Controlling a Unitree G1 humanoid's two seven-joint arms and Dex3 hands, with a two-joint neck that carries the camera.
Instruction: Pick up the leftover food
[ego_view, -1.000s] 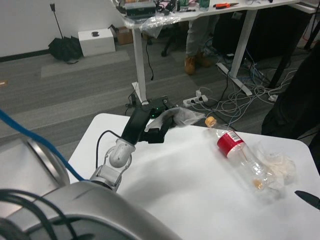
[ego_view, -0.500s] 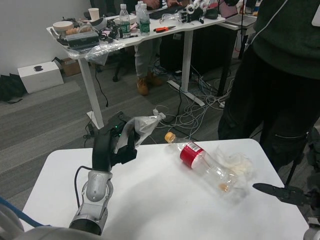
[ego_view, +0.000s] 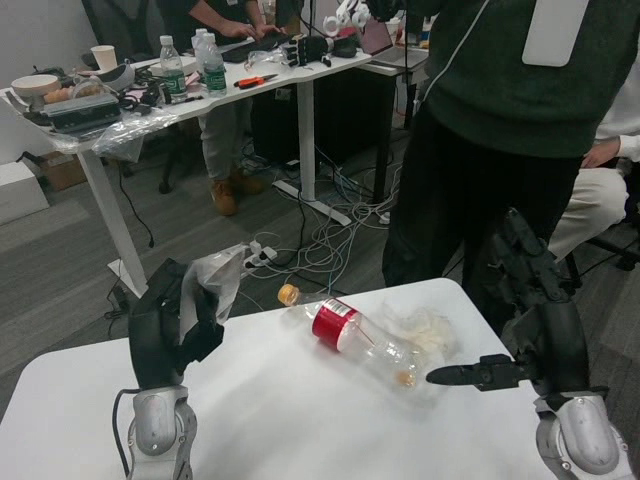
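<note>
Clear glossy plastic bottle

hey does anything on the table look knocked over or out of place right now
Yes. The plastic bottle lies on its side across the white table rather than upright, beside crumpled clear wrapping. The left hand holds a clear plastic bag.

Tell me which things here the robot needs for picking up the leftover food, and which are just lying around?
For the job:
- clear plastic bag, held by the left hand
- crumpled wrapper
- right hand, open beside the wrapper

Just there:
- plastic bottle with a red label, lying on the white table
- person in dark clothes
- cluttered desk
- floor cables
</note>
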